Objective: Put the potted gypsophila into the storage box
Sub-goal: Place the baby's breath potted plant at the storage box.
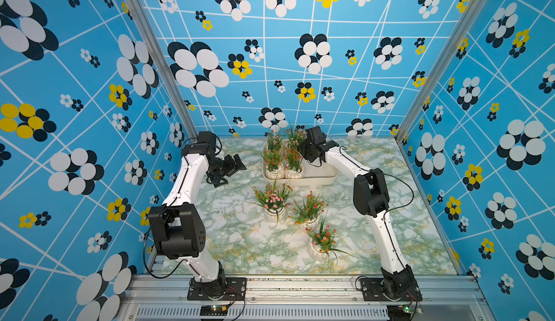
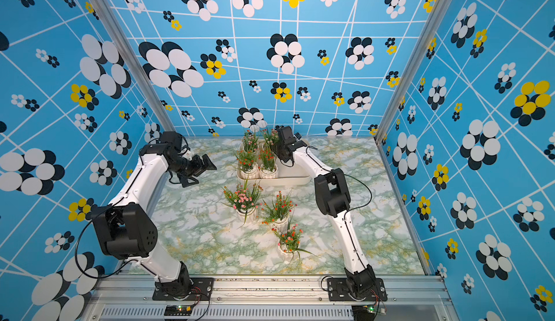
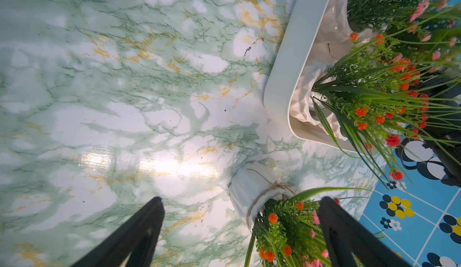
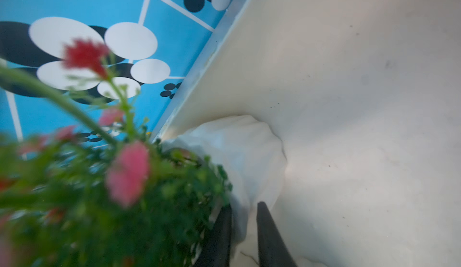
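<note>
One potted gypsophila (image 4: 252, 153) stands inside the storage box (image 1: 326, 179), against its far wall, with three more pots (image 1: 274, 158) beside it in the box. Three others (image 1: 309, 211) stand on the surface (image 1: 234, 238) in front of the box. The right jaws straddle this pot's rim, one among the leaves and one outside; I cannot tell whether they pinch it. Lifting away askew could drag the rim or snag leaves and tip the pot onto its neighbours. The left jaws, spread wide, hang beside the box near the pink-flowered pot (image 3: 252, 190), which a careless sweep might topple
</note>
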